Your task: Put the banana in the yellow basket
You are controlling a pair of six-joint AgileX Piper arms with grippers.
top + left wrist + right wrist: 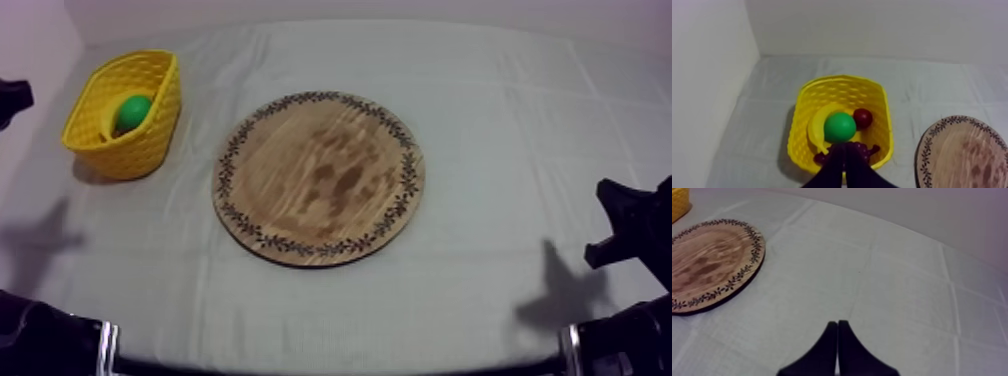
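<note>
Banana [816, 131] already in the basket [842, 81]; board [320, 180] bare.
Your left gripper [843, 148] hangs clenched on nothing well above the table, clear of the basket. If you move in low, you could clip the rim and tip the basket, which sits by the table's far left corner. Right gripper [837, 325] is clenched and empty too. The banana curls round the green fruit [839, 127], long axis along the basket, one tip toward your left gripper.

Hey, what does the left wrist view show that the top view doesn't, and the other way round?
Left wrist view: a banana, a small red fruit and grapes in the yellow basket, with the left gripper, shut, hiding part of its near rim. Top view: the whole bare board and the right arm off to its right. Both: the yellow basket with the green fruit inside, and the board.
</note>
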